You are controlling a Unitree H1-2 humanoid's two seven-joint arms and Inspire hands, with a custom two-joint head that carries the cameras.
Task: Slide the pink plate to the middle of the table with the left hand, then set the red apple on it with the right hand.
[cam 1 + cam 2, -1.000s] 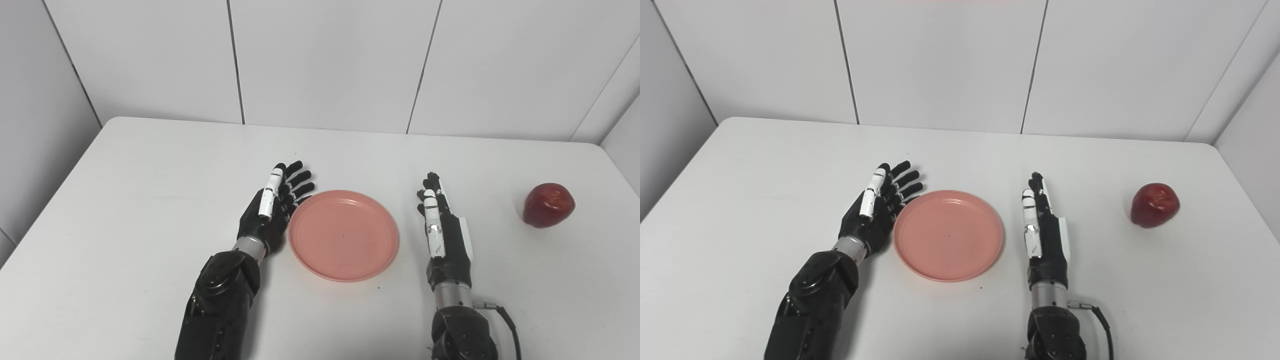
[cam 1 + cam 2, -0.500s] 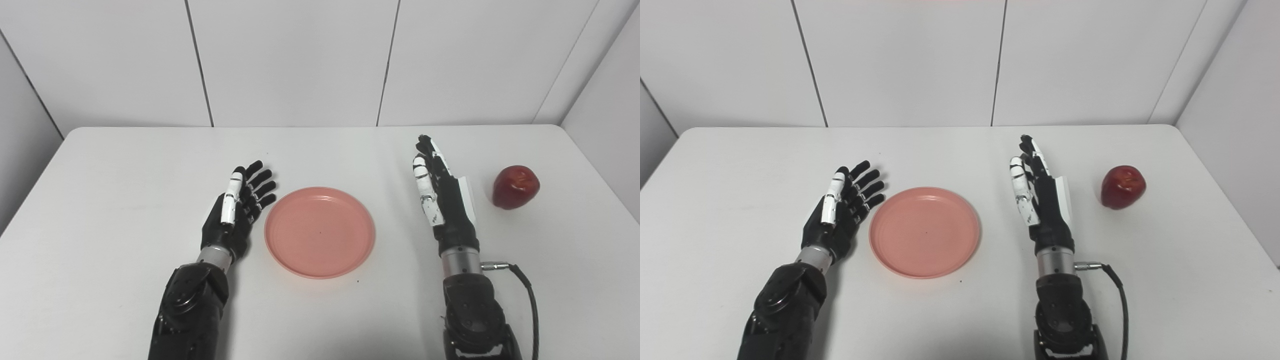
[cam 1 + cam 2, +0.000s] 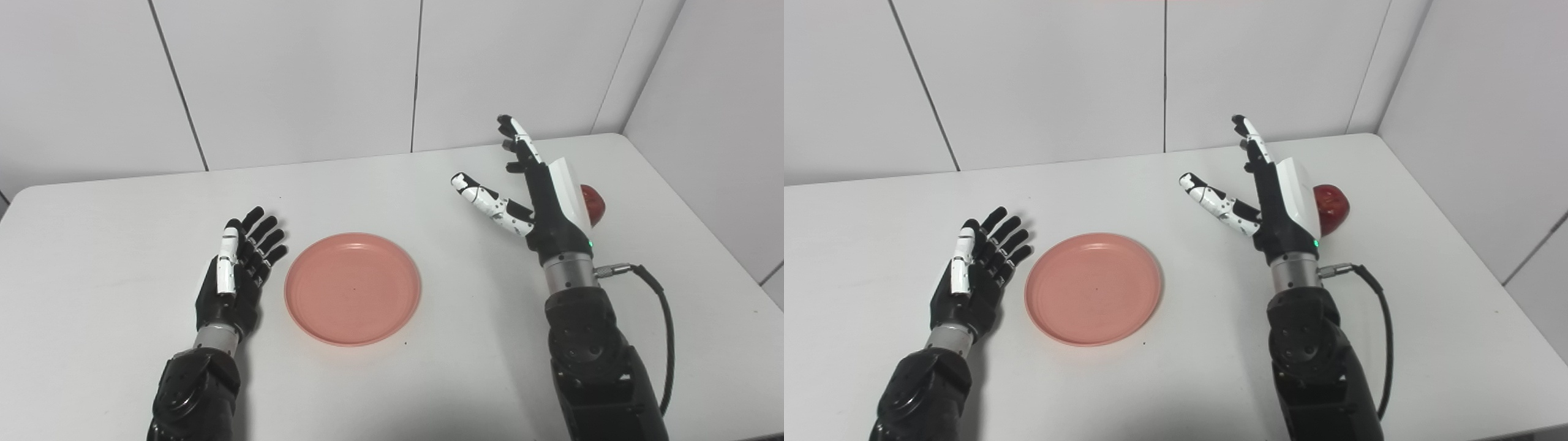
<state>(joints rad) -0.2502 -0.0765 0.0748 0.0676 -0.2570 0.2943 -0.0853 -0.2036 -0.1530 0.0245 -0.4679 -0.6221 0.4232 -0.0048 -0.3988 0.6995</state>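
Since a second ago the right hand (image 3: pixel 1274 202) has lifted off the table (image 3: pixel 110 257) and swung toward the red apple (image 3: pixel 1331 207) — its thumb now splays out to the left and its fingers (image 3: pixel 516 138) point up and away, spread wide and holding nothing. Much of the wider shift in the pictures comes from the head cameras turning, so the plate's changed place in the frame is no move of the plate itself. The hand sits between the cameras and the apple, which shows only as a red patch past the white back of the hand in the left eye view and a little more fully in the right eye view; whether hand and apple touch I cannot tell. The apple rests on the table near its far right corner, well apart from the pink plate (image 3: pixel 353 288). That plate lies flat near the middle of the table with nothing on it. The left hand (image 3: pixel 236 272) has drawn back a little — it lies just beside the plate's left rim, apart from it, fingers straight and spread, gripping nothing.
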